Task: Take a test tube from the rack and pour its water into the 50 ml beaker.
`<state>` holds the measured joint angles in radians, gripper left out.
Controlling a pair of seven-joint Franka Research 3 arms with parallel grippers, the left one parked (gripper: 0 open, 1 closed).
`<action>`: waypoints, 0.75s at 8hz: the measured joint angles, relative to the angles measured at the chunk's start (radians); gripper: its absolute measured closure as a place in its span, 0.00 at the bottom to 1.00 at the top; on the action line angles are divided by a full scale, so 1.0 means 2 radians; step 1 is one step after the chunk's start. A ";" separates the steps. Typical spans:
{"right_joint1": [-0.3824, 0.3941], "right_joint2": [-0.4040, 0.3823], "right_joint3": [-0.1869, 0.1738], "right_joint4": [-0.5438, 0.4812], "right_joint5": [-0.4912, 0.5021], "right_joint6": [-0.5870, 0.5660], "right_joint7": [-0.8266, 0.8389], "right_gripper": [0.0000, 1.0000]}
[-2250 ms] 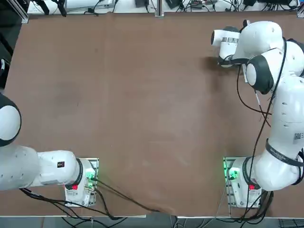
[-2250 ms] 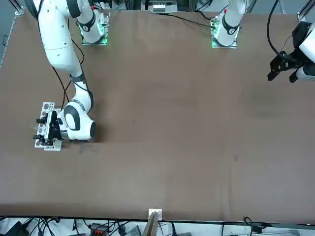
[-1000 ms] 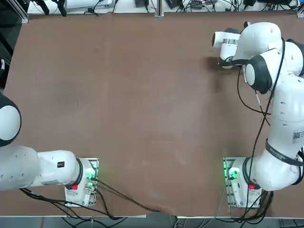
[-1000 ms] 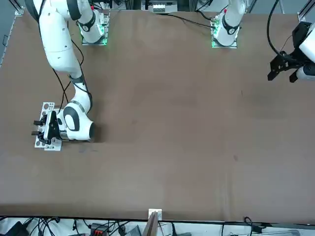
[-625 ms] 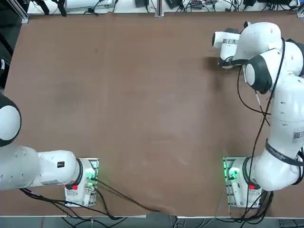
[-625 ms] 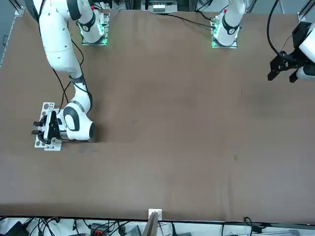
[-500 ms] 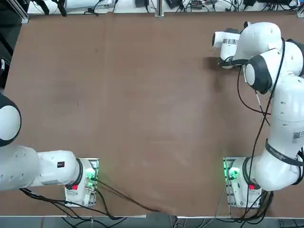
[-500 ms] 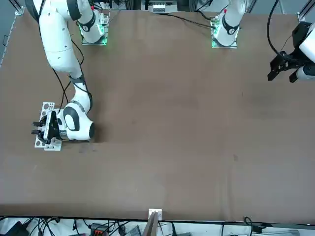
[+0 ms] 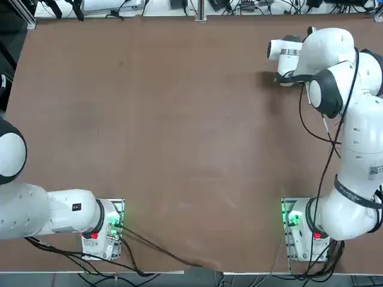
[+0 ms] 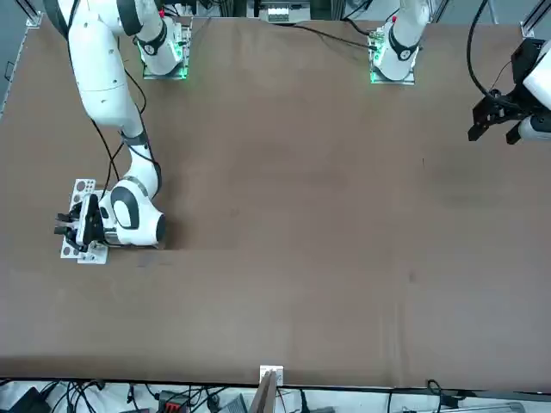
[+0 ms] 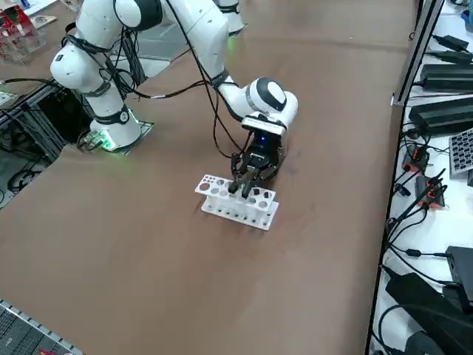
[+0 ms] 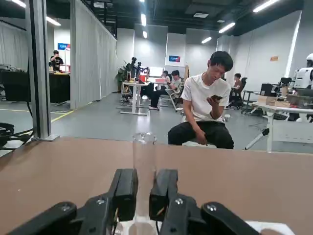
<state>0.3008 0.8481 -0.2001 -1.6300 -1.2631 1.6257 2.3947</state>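
We see the test tube standing upright in the rack, near the table's edge. The right gripper pinches it, one finger pressed on each side. Behind, a seated person shows.

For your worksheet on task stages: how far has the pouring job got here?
Done: the right tool has reached the rack and shut on the test tube. In hand: the tube, upright and not yet lifted out. Left: lifting and pouring; no beaker shows in any view.
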 joint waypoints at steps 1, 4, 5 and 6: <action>0.000 0.000 0.000 0.002 0.000 -0.001 -0.005 0.81; 0.000 -0.001 0.000 0.022 0.000 -0.015 -0.040 0.81; 0.000 -0.001 0.000 0.032 0.001 -0.023 -0.055 0.81; 0.001 -0.002 0.000 0.043 0.002 -0.032 -0.072 0.81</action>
<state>0.3019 0.8432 -0.2001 -1.5440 -1.2589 1.5609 2.2504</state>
